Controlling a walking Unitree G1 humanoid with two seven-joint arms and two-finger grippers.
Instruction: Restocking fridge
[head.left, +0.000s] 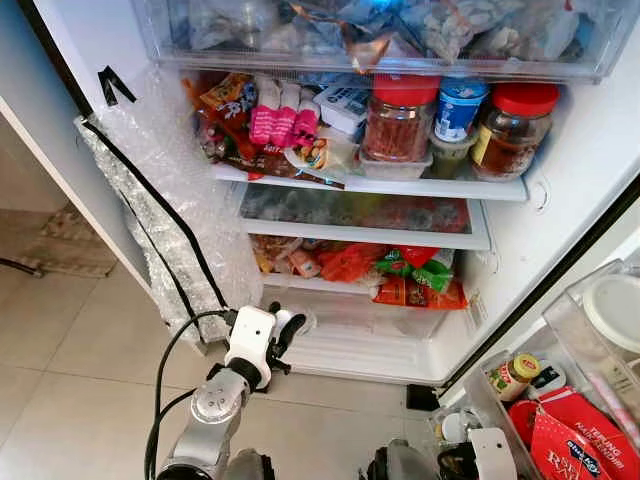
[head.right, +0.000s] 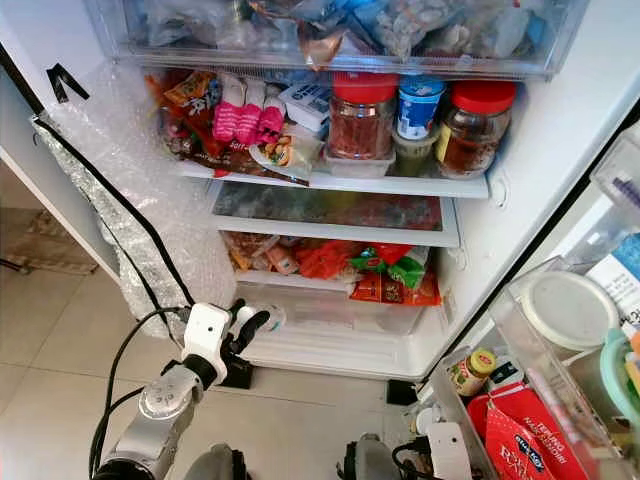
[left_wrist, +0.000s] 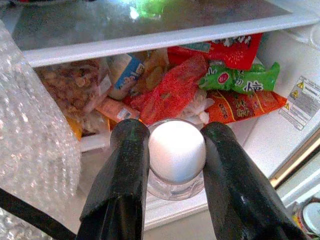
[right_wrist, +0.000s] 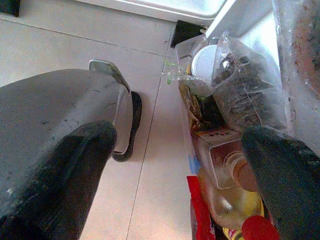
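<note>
The left pincer (left_wrist: 172, 165) squeezes a small clear jar with a white lid (left_wrist: 176, 150) between its two fingers, so it won't drop. It is held at the fridge's bottom shelf (head.left: 400, 345), at 7 o'clock from the snack bags (left_wrist: 235, 80). Up top stand two red-lidded jars (head.left: 400, 120). The right pincer (right_wrist: 175, 165) hangs wide open, holding nothing.

Silver left arm (head.left: 215, 410), white wrist, black cables.
</note>
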